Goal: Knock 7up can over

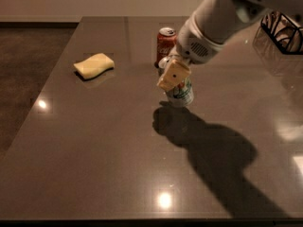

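The 7up can [182, 92], silver-white with green lettering, stands on the dark table [118, 150] just in front of the red Coca-Cola can [165, 45]. It seems to lean with its top toward the left. My gripper [173, 73] reaches in from the upper right and sits against the upper part of the 7up can, covering most of its top. A cream pad of the gripper faces the camera in front of the can. The white arm [222, 18] runs up to the top right corner.
A yellow sponge [94, 65] lies on the left part of the table. A black wire basket [283, 30] stands at the right edge. The arm's shadow falls on the table in front of the can. The table's left edge borders a dark floor.
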